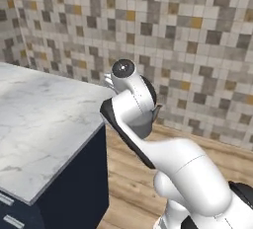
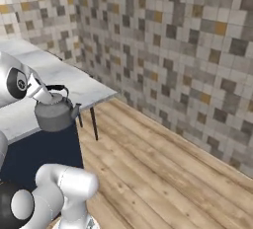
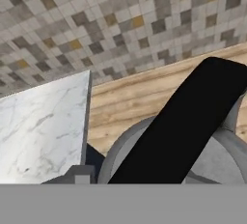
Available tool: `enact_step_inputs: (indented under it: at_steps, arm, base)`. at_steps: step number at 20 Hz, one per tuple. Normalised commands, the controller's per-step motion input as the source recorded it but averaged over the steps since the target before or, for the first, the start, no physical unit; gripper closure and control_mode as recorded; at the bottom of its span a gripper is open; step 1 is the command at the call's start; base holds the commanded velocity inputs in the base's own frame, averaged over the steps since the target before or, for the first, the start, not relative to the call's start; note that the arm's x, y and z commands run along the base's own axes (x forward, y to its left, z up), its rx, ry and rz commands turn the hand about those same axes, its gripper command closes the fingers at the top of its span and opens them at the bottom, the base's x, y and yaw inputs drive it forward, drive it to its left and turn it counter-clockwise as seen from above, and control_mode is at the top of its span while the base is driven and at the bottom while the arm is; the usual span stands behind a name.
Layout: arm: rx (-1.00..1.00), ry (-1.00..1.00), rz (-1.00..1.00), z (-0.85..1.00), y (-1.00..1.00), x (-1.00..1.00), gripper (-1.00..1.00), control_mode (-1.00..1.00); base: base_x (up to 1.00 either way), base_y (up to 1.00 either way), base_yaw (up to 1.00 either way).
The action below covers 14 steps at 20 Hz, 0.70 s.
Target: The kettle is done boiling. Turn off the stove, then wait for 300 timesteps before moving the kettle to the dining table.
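One kettle point(image 2: 53, 114), grey with black arched handle point(image 3: 181, 131), hanging in the air at the marble table point(image 2: 74, 82) corner, spout toward the wood floor point(image 2: 163, 169). Jaws closed tight on the handle, per hand view: black bar running diagonally right under the camera, grey lid dome point(image 3: 212, 160) below it. Kettle body level, overlapping the table's front edge in right base view; clear of the slab or touching it: cannot tell. Dark navy base point(image 1: 74, 183) under the slab, thin dark legs point(image 2: 94, 123) at the far corner. Mosaic tile wall point(image 2: 163, 40) behind. Left base view: arm's wrist point(image 1: 131, 92) folded just off the table's far right corner, blocking most of the kettle.
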Motion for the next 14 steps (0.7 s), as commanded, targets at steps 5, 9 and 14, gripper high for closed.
enact_step_inputs:
  at_steps: [5, 9, 14]
  arm:
    - [0.00, 0.00, 0.00, 0.00, 0.00, 0.00, 1.00, 1.00]
    - [0.00, 0.00, 0.00, 0.00, 0.00, 0.00, 1.00, 1.00]
    - [0.00, 0.00, 0.00, 0.00, 0.00, 0.00, 1.00, 1.00]
  base:
    - [0.57, -0.60, 0.28]
    - [0.57, -0.58, 0.29]
    - [0.58, -0.56, 0.30]
